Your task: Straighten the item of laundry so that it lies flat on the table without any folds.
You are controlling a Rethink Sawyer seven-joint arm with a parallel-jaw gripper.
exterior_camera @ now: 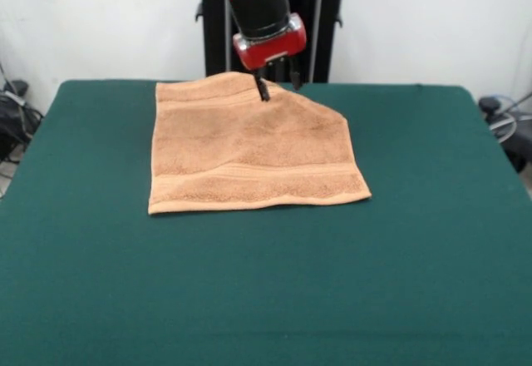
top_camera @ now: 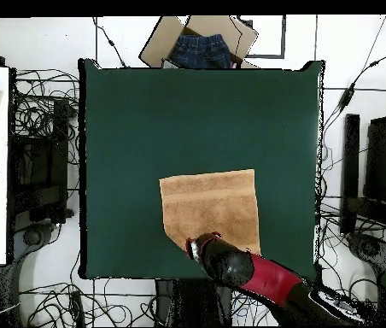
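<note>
End effector (exterior_camera: 277, 83) seen at towel (exterior_camera: 249, 154) far edge, beside the folded far-right corner; gripper open and empty; counter (exterior_camera: 432, 241) otherwise bare

My front cam sits low across the table (exterior_camera: 432, 283), facing the arm, fairly close. My overhead cam looks straight down from high up, flipped half round. Both share the tabletop and towel (exterior_camera: 249, 154).

Robot lab: green-topped table (top_camera: 145, 128) ringed w/ tangled cables (top_camera: 47, 111), equipment racks (top_camera: 43, 166), white wall (exterior_camera: 432, 17).
</note>
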